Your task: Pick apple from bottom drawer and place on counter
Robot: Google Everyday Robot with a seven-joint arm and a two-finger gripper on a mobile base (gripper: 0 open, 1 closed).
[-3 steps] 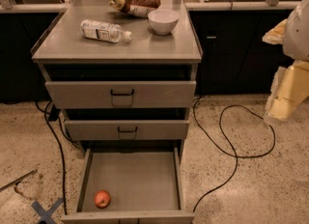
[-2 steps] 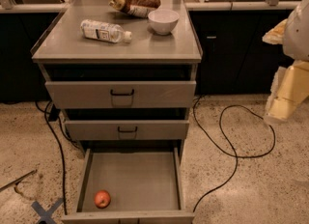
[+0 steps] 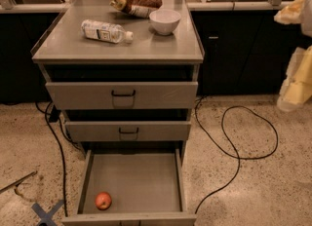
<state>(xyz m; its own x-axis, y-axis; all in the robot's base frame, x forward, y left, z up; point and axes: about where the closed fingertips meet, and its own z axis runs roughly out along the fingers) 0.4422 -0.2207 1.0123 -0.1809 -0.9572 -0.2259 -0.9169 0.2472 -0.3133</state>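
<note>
Step in hand: reach for the apple; the approach to the drawer is not yet made.
Apple: lies on the floor of the bottom drawer, in the front left corner, near the left wall and the front wall. Nothing else shows in that drawer.
Bottom drawer: pulled out fully; its floor is exposed from above. The middle drawer and top drawer stand only slightly proud of the cabinet face.
Pincer: at the right edge of the view, beside the cabinet but well above its top and well apart from the apple. It holds nothing that can be seen; it is set wide.
Bench: carries a bottle lying on its side at the left, a white bowl at the right rear and a snack bag at the rear. The front strip is bare.
Approach, advised: bring the pincer across to the left, in front of the two upper drawers, then descend vertically over the apple.
Grasp, advised: align the closing direction front to back or diagonally, since the left wall leaves little room on that side.
Hazard: a round fruit is likely to roll if nudged; centre over it before closing.
Floor hazard: a black cable loops on the floor to the right of the cabinet.
Placement, advised: use the bare front strip of the bench.
</note>
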